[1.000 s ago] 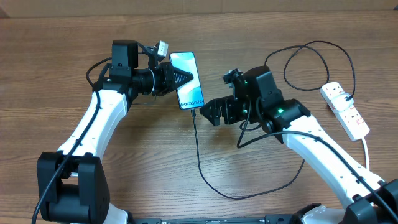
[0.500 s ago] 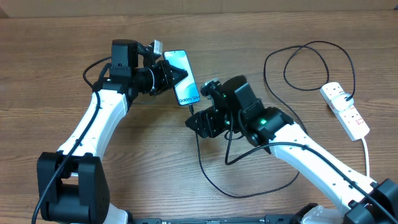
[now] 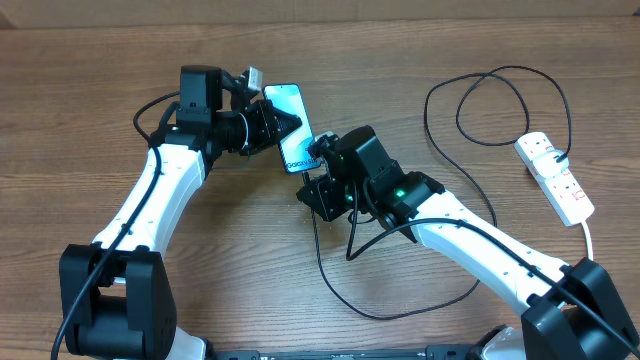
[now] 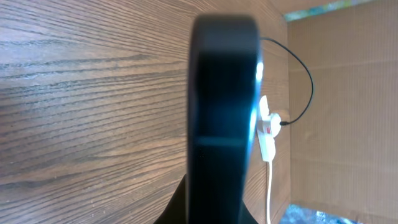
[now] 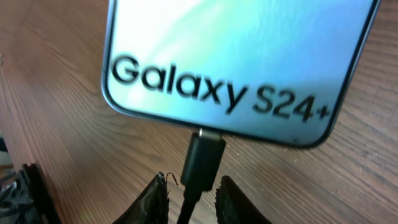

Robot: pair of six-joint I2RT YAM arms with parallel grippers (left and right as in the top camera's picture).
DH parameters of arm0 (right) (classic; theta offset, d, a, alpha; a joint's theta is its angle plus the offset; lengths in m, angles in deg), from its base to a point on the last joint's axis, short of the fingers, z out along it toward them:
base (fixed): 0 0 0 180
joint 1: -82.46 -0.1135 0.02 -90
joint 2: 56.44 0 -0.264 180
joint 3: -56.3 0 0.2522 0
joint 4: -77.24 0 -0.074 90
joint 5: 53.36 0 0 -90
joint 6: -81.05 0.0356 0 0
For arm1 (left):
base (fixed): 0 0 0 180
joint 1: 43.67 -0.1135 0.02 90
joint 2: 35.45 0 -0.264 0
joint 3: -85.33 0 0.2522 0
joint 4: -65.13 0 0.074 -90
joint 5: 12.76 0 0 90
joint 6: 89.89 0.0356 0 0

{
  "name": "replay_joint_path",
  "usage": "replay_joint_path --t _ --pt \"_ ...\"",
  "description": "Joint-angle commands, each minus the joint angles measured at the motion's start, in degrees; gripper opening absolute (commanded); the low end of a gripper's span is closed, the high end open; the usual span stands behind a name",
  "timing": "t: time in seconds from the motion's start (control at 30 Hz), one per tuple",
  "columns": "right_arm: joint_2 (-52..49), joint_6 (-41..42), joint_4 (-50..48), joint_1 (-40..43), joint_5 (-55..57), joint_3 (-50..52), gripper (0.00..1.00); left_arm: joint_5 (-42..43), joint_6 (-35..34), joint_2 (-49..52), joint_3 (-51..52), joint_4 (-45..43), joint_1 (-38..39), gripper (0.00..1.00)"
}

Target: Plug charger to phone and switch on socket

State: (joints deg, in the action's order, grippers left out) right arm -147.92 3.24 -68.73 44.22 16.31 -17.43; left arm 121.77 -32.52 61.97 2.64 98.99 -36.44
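The right gripper [image 5: 191,190] has slid in toward the phone [image 3: 288,98] since a second ago, and the phone itself has swung slightly, its lower end turned toward that gripper. The right fingers [image 5: 152,199] are now set narrowly apart and straddle the charger [image 5: 203,158]. Its plug tip sits directly ahead of the fingertips and meets the middle of the phone's bottom edge, just under the "Galaxy S24+" lettering. A sliver of wooden table [image 3: 80,60] shows between one finger and the plug, so the jaws flank it without clamping.

The left gripper [image 3: 283,122] is closed on the phone across its thickness, with the upper end of the screen showing past its fingers. In the left wrist view the phone is only a dark slab edge-on, filling the space straight in front of that hand.

From the plug the charger's thin black cable trails back under the right wrist and loops loosely on the table behind that arm. The white power strip [image 3: 556,177] lies well away from both grippers, out beyond the right arm.
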Motion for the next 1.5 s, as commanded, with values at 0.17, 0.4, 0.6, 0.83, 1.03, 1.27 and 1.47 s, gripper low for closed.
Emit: replay_joint_path --t 0.17,0.4,0.6,0.83,1.03,1.27,1.47 --pt "0.2 -0.1 -2.2 0.0 4.4 -0.1 0.07 4.8 4.6 -0.4 -0.9 0.5 0.8 0.04" --pt "0.2 0.0 -4.7 0.0 4.9 -0.1 0.04 7.0 5.9 -0.4 -0.9 2.6 0.9 0.04" --pt "0.2 1.5 -6.6 0.0 4.9 -0.1 0.04 7.0 5.9 -0.4 -0.9 3.3 1.7 0.05" --pt "0.2 2.8 -9.5 0.0 4.9 -0.1 0.04 5.9 6.1 -0.4 -0.9 3.9 4.0 0.04" --pt "0.2 3.1 -11.7 1.0 5.3 -0.2 0.04 5.9 6.8 -0.4 -0.9 5.7 4.1 0.04" --pt "0.2 5.9 -16.0 3.6 2.9 -0.2 0.04 5.9 7.0 -0.4 -0.9 6.4 4.9 0.04" --pt "0.1 6.0 -16.4 3.8 2.9 -1.0 0.04 5.9 7.2 -0.4 -0.9 6.5 5.7 0.04"
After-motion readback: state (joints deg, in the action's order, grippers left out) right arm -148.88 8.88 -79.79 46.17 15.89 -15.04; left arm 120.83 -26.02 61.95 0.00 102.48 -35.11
